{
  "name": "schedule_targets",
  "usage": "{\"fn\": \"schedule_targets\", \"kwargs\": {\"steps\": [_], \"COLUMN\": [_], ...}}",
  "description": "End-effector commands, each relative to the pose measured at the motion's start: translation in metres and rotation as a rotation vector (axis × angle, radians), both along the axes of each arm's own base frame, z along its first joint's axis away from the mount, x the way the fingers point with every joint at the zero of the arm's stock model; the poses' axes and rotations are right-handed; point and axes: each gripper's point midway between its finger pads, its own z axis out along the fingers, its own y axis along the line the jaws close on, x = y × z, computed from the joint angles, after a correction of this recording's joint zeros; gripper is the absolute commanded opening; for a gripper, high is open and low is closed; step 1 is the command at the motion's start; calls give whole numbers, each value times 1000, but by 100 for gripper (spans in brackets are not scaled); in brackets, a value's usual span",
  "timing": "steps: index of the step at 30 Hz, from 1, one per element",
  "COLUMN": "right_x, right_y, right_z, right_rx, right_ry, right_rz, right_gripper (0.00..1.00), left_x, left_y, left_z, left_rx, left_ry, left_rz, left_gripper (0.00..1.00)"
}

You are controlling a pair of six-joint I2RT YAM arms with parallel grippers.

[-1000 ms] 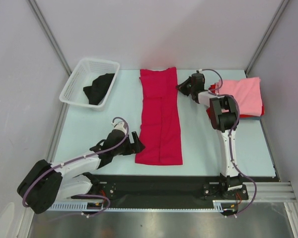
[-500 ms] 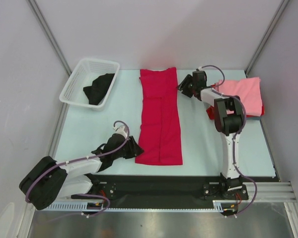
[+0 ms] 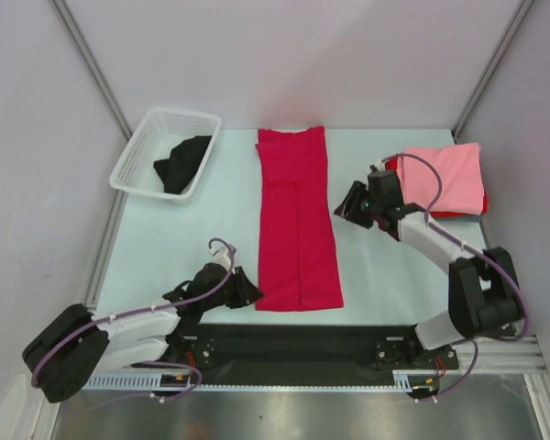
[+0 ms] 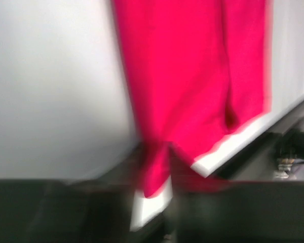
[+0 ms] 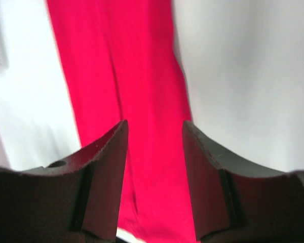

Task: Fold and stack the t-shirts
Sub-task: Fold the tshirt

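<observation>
A crimson t-shirt [image 3: 295, 220], folded lengthwise into a long strip, lies down the middle of the table. My left gripper [image 3: 247, 291] sits low at its near left corner. In the blurred left wrist view the cloth [image 4: 192, 76] narrows to a tip in the left gripper [image 4: 155, 185], which is partly open. My right gripper [image 3: 347, 205] hovers just right of the strip's middle. Its fingers [image 5: 105, 167] stand apart, with the red cloth [image 5: 142, 76] below them and nothing held. A pink folded t-shirt [image 3: 445, 174] lies on a red one [image 3: 458, 214] at the far right.
A white basket [image 3: 139, 147] at the far left holds a crumpled black t-shirt [image 3: 181, 163]. The light table top [image 3: 179, 234] ends at a black rail along the near edge. Grey walls close in the back and both sides.
My right gripper opened, left the shirt's far right corner and drew back toward the near right. My left gripper slid nearer and partly closed at the shirt's near left corner.
</observation>
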Motion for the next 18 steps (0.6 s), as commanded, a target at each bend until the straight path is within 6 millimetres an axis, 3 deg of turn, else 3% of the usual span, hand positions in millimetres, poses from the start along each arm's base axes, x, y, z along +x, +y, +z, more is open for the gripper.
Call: {"fn": "schedule_targets", "kwargs": {"steps": [1, 2, 3, 7, 9, 10, 12, 15, 16, 18], "right_x": [-63, -87, -98, -150, -174, -179, -191, -202, -207, -213], "right_y": [-11, -13, -15, -5, 4, 6, 7, 12, 13, 13], "right_z": [-24, -35, -39, -61, -71, -73, -81, -83, -85, -86], "right_rx": [-80, -86, -88, -72, -76, -79, -77, -49, -45, -55], "right_ry": [116, 150, 166, 253, 289, 295, 323, 340, 351, 366], "right_rz": [49, 70, 73, 148, 187, 195, 198, 218, 227, 233], "right_gripper": [51, 50, 49, 47, 47, 47, 45, 43, 43, 42], "left_x": [-16, -16, -17, -21, -19, -24, -26, -22, -27, -28], "left_y": [6, 8, 11, 22, 30, 43, 48, 38, 39, 40], "left_z": [-7, -7, -8, -14, -16, -27, -32, -25, -32, -34], "left_rx": [4, 7, 13, 46, 66, 112, 111, 28, 14, 19], "left_ry": [45, 45, 48, 71, 71, 132, 137, 96, 111, 124], "left_rz": [-10, -1, 7, 44, 92, 154, 175, 160, 161, 166], "left_gripper": [48, 62, 77, 100, 100, 100, 100, 98, 91, 86]}}
